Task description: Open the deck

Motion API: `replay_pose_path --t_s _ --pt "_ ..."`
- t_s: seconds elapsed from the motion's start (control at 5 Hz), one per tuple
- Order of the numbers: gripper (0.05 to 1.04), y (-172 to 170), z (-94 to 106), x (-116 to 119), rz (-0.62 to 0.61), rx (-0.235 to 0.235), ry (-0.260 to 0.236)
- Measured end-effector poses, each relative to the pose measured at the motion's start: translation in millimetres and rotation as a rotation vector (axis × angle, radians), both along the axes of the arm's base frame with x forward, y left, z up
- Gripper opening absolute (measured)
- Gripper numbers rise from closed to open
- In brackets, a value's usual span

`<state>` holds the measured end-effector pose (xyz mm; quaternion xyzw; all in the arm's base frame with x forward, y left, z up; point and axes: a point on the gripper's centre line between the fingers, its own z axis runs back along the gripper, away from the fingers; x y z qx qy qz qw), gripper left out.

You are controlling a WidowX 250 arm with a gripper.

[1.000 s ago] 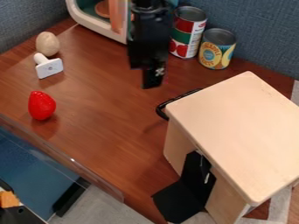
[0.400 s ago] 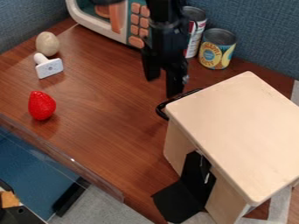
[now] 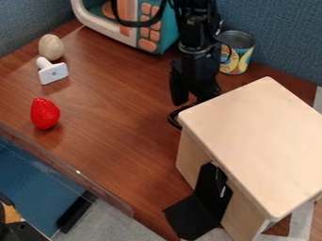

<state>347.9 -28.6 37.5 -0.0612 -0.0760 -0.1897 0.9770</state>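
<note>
Slanting look down over the wooden box [image 3: 258, 141]
The camera looks from above the bench [image 3: 107, 99], toward the blue partition [image 3: 283, 33] beyond the box, close enough that the box runs past the right edge of the view.

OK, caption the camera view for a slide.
Gripper, open, near the black handle of a wooden box; a red toy on the brown tabletop.

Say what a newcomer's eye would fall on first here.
Probably the big pale wooden box at the right, with its black handle at the upper left corner. Then the bright red toy at the left, and the black gripper hanging near that handle.
</note>
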Motion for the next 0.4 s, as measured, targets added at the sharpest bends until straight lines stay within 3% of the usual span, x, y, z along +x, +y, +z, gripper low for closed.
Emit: replay_pose_path --t_s 0.2,0.4 --pt "0.963 -1.8 -9.3 -1.2 -0.01 -0.001 0.014" --pt "0.678 2.2 -15.5 -3.7 -0.013 0.022 0.015"
